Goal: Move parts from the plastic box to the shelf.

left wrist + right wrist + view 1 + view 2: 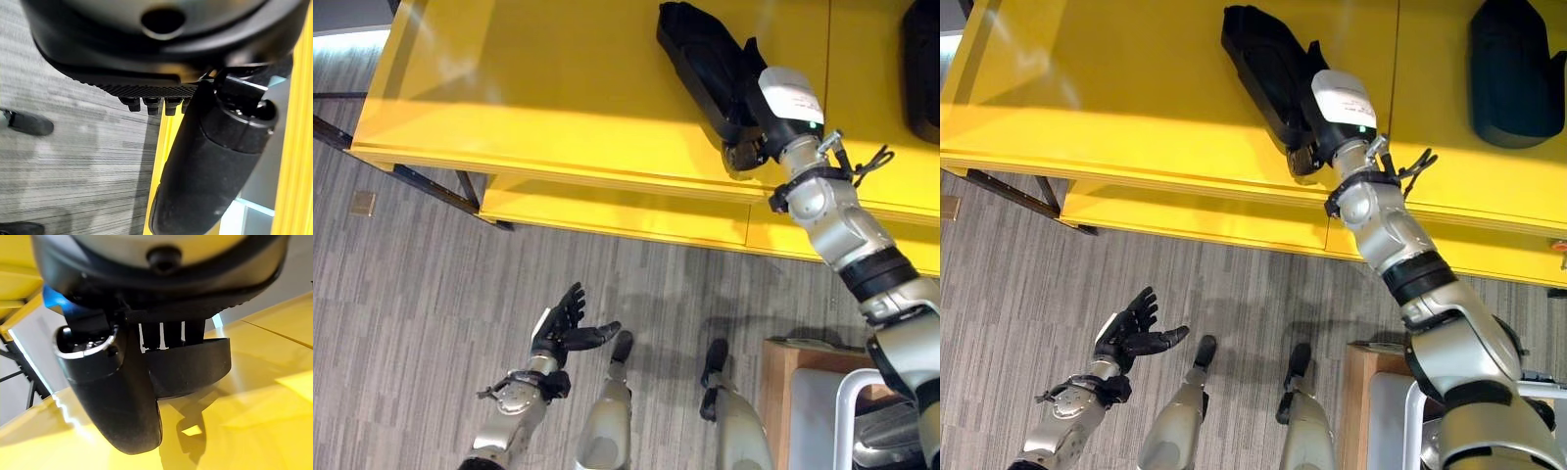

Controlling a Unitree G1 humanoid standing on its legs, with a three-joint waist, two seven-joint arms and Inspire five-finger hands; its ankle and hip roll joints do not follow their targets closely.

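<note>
A long black moulded part (697, 51) is held slanted above the top of the yellow shelf (538, 88). My right hand (747, 125) is at the part's near end, close to the shelf's front edge. The right wrist view shows my fingers over the part's rim (195, 367) and the thumb (117, 396) under it, so the hand is shut on the part. My left hand (563, 328) hangs low over the floor, well short of the shelf, open and holding nothing; its thumb (210, 171) sticks out straight.
A second black part (1513, 69) rests on the shelf top at the far right. A lower yellow shelf board (607, 211) juts out below the top one. A wooden stand (783, 377) with a pale container (818, 416) is at my lower right.
</note>
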